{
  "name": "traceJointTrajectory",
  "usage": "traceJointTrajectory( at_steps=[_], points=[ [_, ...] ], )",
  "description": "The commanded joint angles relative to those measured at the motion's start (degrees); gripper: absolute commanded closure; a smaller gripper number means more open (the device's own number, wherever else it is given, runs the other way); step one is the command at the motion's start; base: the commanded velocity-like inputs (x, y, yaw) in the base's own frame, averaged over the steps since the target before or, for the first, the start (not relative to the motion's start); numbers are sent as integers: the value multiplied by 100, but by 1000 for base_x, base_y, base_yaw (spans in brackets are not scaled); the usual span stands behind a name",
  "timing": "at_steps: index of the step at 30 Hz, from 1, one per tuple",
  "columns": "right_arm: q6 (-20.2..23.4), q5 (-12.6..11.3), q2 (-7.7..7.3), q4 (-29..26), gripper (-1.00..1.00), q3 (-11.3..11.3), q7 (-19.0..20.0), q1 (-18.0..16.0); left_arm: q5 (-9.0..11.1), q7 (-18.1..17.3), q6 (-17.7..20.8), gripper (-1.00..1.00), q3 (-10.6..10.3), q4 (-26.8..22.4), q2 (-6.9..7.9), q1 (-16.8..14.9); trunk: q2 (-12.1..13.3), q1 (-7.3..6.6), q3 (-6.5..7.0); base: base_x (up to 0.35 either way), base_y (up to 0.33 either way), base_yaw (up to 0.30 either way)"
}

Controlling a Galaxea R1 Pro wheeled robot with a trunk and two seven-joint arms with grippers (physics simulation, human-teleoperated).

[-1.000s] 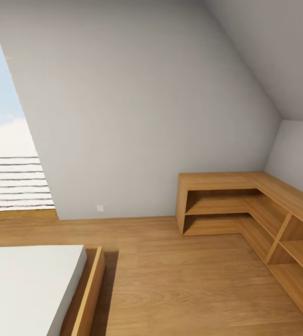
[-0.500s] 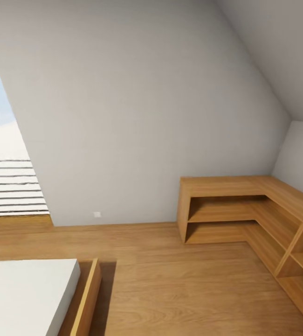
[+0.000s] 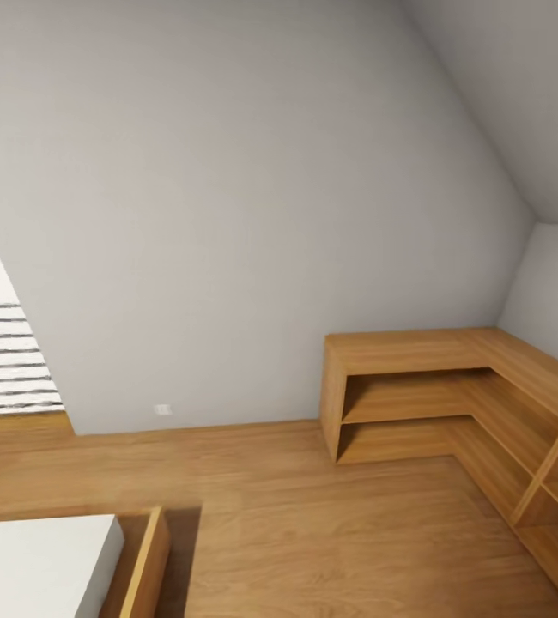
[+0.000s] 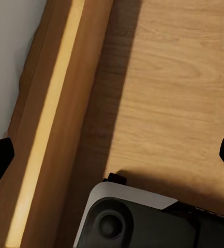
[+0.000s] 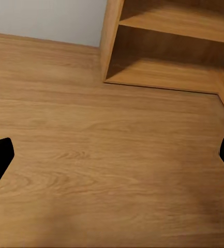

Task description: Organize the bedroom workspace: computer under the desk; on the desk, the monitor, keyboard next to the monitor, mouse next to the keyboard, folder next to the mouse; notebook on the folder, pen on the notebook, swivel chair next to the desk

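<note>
In transit through the bedroom — no counter, chair or folder in view yet.

Ahead stands a low L-shaped wooden shelf unit (image 3: pixel 451 390) against the grey wall; the bed (image 3: pixel 39 562) lies at the robot's left, open wood floor (image 3: pixel 330 532) between. Left pincer (image 4: pixel 112 155) and right pincer (image 5: pixel 112 155) both hang apart and empty over the floor — which way the task's things lie cannot be told.

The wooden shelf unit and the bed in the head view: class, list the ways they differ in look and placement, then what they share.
The shelf unit is all light wood with open compartments; the bed has a white top inside a wooden frame. The shelf unit bends in an L along two walls at right; the bed sits at lower left, cut off by the picture's edge. Both stand on the wooden floor.
</note>
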Motion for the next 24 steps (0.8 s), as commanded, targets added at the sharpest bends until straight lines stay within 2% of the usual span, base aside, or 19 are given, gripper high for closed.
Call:
traceJointTrajectory(
  at_steps=[1,24],
  points=[
    [-11,-21,4,8,-100,49,-33,-5,58,39,-20,-100,-42,-9,6,0,-5,5,-7,328,0,-224],
    [-2,-21,-4,17,-100,50,63,-5,61,39,-4,-100,-42,-2,8,0,-5,5,4,327,-19,-252]
  ],
)
